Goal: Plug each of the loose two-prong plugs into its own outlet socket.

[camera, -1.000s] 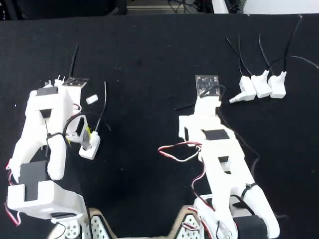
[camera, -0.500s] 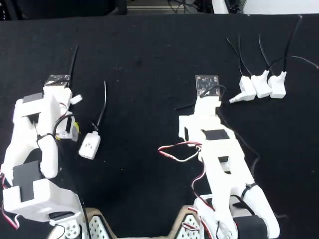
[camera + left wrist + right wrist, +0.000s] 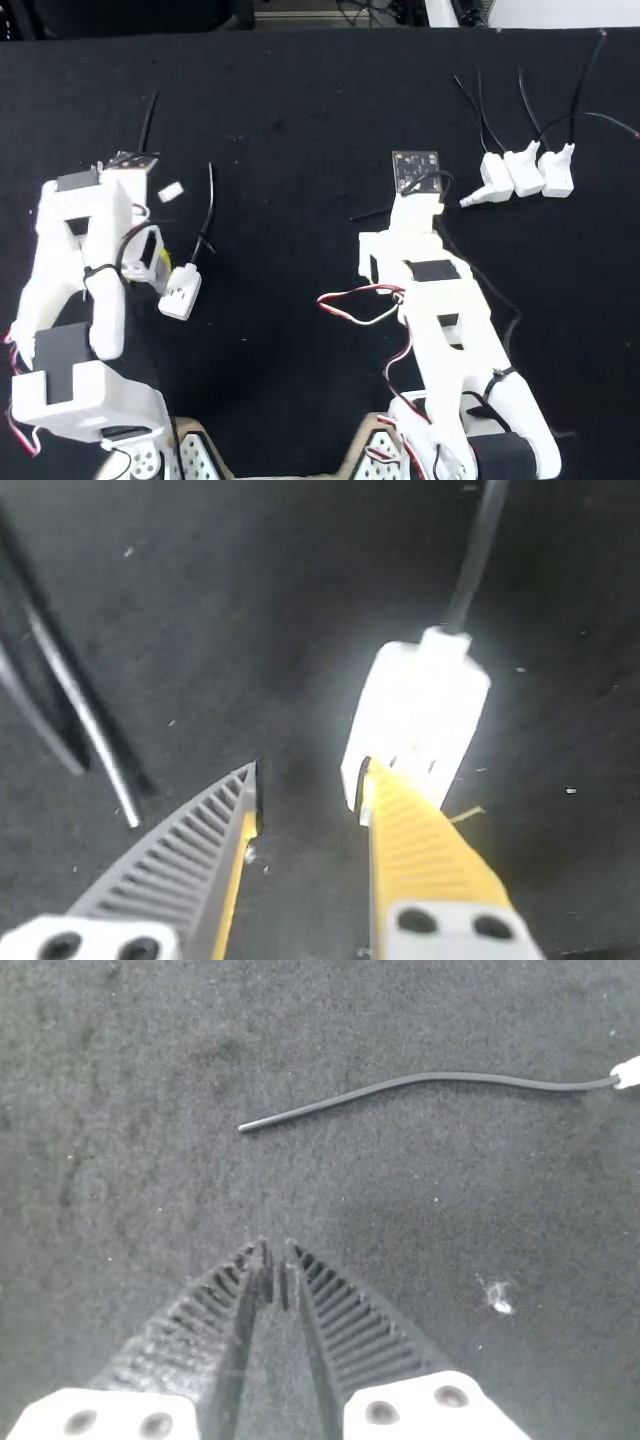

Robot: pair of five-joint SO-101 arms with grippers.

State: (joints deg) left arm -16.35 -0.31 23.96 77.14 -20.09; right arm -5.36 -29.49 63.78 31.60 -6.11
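Observation:
A white socket block (image 3: pixel 420 710) with a black cord lies on the black table; in the high view this socket block (image 3: pixel 180 291) is at the front left. My left gripper (image 3: pixel 308 780) stands open just beside it, the yellow finger (image 3: pixel 420 860) touching the block's near end and the grey finger (image 3: pixel 190 860) clear of it. In the high view the left gripper (image 3: pixel 152 255) is at the block's left. Three white blocks (image 3: pixel 523 170) with cords sit in a row at the back right. My right gripper (image 3: pixel 272 1272) hangs shut over bare cloth, holding nothing.
A thin black wire (image 3: pixel 420 1085) lies on the cloth beyond the right gripper. The right arm (image 3: pixel 432 290) stretches up the middle of the table. More black cords (image 3: pixel 480 110) run from the three blocks to the back edge.
The left arm swung away to the left of the socket block, then came back beside it. The right arm has not moved.

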